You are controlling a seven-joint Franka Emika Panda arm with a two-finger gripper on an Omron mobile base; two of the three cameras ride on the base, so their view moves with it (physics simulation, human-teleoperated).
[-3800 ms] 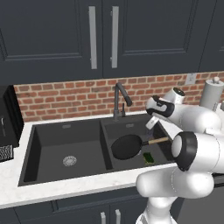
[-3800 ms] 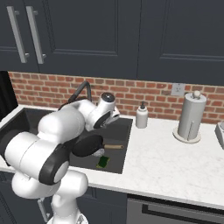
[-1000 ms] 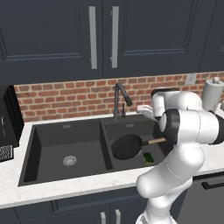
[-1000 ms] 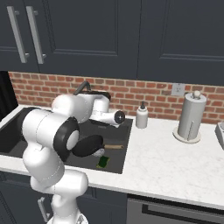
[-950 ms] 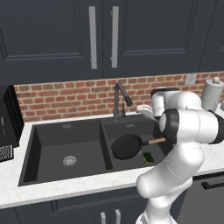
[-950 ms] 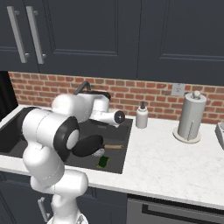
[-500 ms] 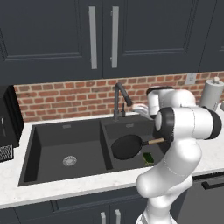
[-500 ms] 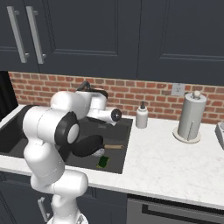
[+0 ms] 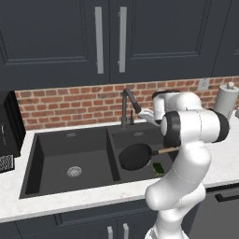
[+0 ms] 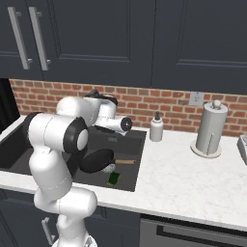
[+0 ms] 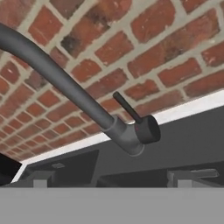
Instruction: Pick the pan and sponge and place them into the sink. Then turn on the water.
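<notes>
Gripper (image 11: 111, 177) sat open, empty, tips just short of the faucet (image 11: 65, 85) lever (image 11: 127, 107). Pan (image 9: 135, 156) and sponge (image 9: 158, 168) lay in the sink (image 9: 70, 140)'s right basin. Water step was in hand; next needs a lever push.

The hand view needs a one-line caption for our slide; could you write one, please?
Hand camera facing the faucet and its lever before a brick wall, sink below.
</notes>
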